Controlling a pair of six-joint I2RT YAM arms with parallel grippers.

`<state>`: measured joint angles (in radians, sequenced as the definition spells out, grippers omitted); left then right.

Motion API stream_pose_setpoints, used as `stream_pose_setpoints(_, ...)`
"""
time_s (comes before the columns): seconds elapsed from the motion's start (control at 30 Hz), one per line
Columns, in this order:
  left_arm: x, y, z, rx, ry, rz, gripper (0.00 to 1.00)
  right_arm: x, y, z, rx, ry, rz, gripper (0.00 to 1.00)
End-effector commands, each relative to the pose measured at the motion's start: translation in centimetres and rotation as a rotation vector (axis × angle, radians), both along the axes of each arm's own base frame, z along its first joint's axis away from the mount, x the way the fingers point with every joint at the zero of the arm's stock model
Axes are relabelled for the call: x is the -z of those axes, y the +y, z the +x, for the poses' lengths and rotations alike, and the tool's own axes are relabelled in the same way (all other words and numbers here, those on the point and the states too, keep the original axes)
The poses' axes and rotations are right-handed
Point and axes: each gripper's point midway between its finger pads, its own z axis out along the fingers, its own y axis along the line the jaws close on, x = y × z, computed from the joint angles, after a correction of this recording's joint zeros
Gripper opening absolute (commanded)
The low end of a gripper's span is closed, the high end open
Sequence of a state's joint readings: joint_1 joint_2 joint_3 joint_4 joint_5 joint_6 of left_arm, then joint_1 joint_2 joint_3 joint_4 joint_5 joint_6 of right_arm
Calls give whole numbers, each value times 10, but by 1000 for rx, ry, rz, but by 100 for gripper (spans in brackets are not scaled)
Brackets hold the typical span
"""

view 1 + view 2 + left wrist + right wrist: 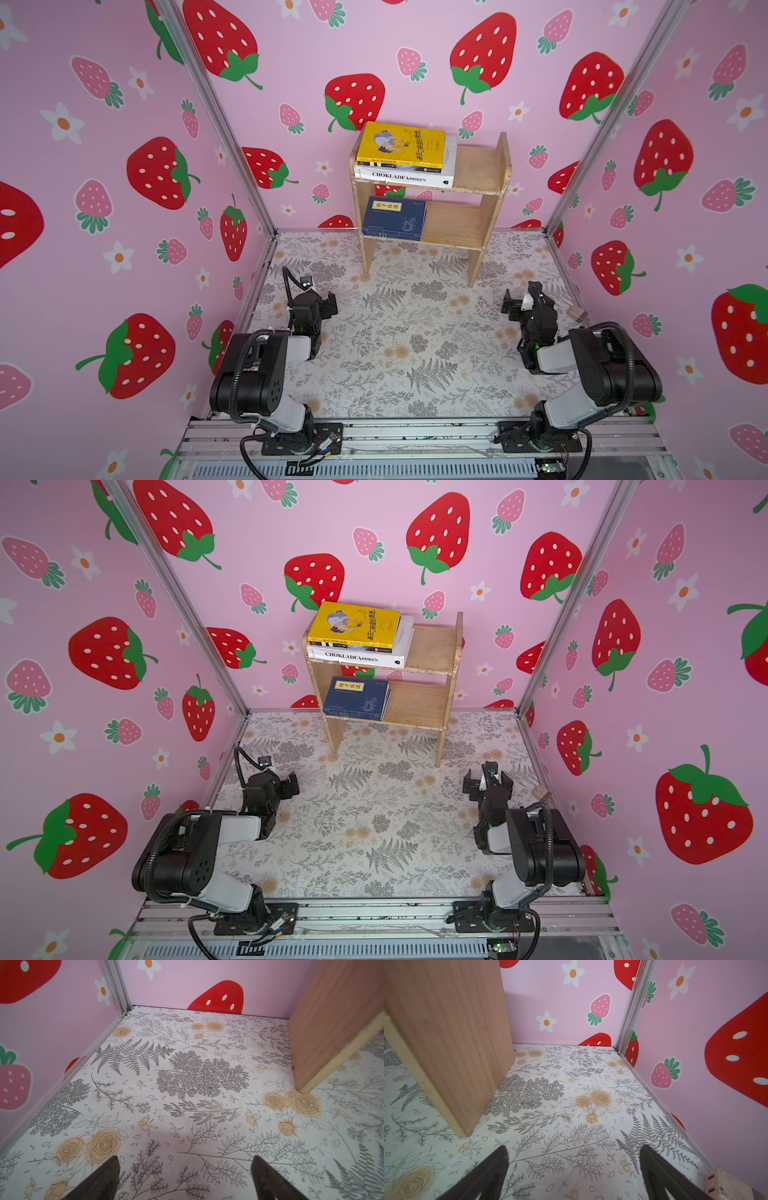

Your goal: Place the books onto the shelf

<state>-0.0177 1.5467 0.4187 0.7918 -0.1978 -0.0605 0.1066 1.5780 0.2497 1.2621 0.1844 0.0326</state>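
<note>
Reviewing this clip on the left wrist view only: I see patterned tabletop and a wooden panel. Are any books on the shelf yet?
Observer: Yes. In both top views a yellow book tops a flat stack on the upper tier of the shelf.
Operator: Anything on the lower tier?
Observer: There, navy books lie flat at the left end.
Operator: Is the right gripper holding one?
Observer: No, the right gripper is open and empty.

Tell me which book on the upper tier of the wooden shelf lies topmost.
The yellow book with the cartoon cover; the thick white "Chokladfabriken" book lies at the bottom of that stack.
</note>
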Motion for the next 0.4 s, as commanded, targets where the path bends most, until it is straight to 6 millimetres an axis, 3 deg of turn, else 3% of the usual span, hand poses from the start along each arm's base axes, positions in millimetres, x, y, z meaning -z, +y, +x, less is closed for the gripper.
stream_pose_setpoints(0.0,-8,-2,7,7,-20,-2,99,-7,1,1,-6,-24,8,100)
stream_pose_setpoints(0.37,-8,-2,6,7,-21,-4,99,-7,1,1,-5,-23,9,100)
